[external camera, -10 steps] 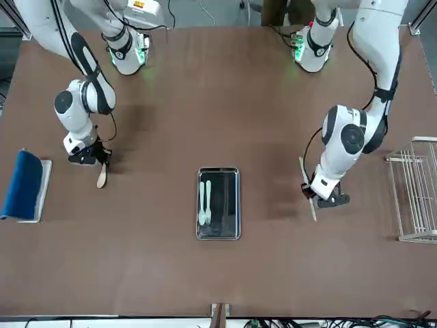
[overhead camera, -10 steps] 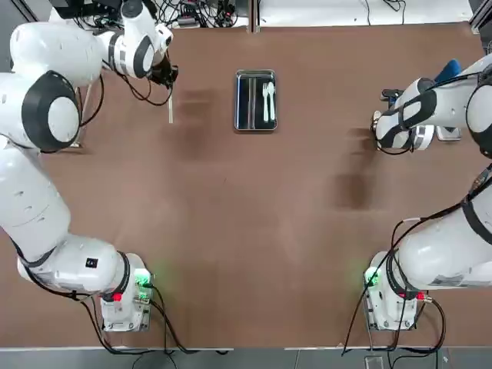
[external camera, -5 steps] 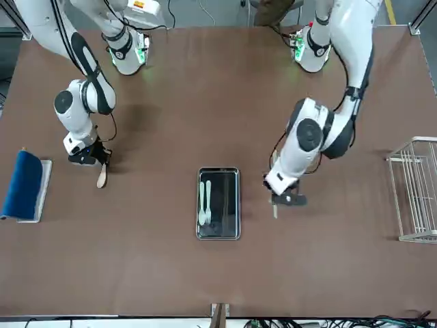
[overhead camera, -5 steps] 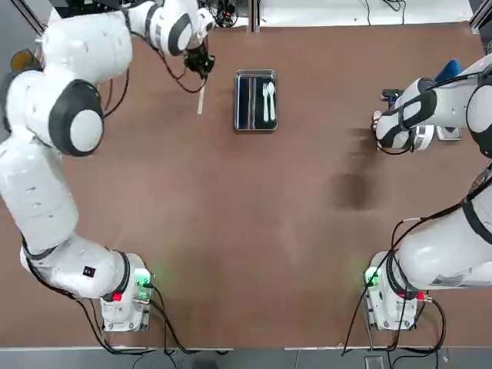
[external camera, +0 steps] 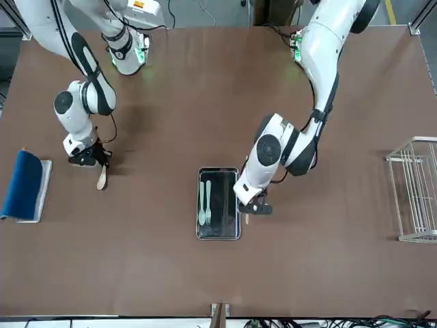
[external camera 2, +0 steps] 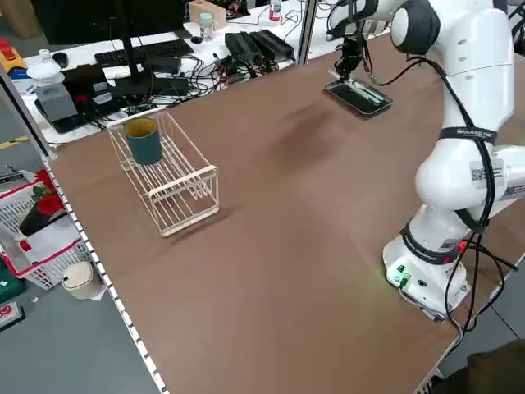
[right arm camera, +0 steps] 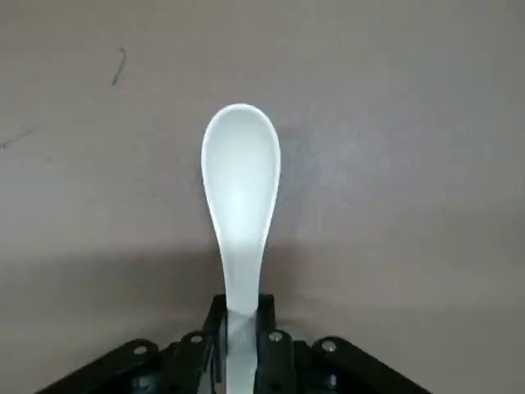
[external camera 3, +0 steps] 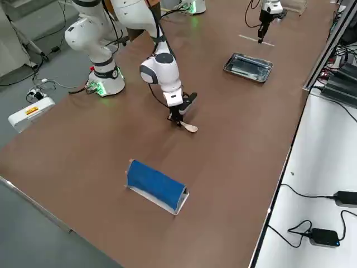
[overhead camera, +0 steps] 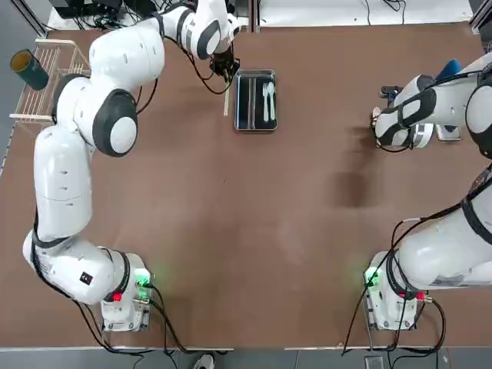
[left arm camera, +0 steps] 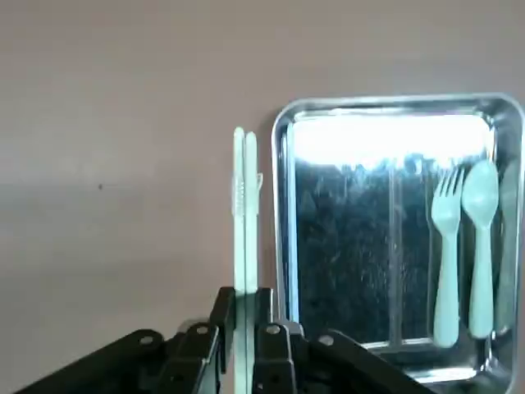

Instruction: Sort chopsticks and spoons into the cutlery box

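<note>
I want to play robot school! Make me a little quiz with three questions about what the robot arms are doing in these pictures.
1. True or false: the left end effector holds the chopsticks beside the cutlery box, not inside it.
2. What is the right end effector holding? A) a fork B) a white spoon C) a cup
3. Fill in: inside the cutlery box, a fork lies beside a ____.

Key:
1. True; the sticks are just outside its rim.
2. B, the white spoon, held by its handle.
3. Spoon.
</note>
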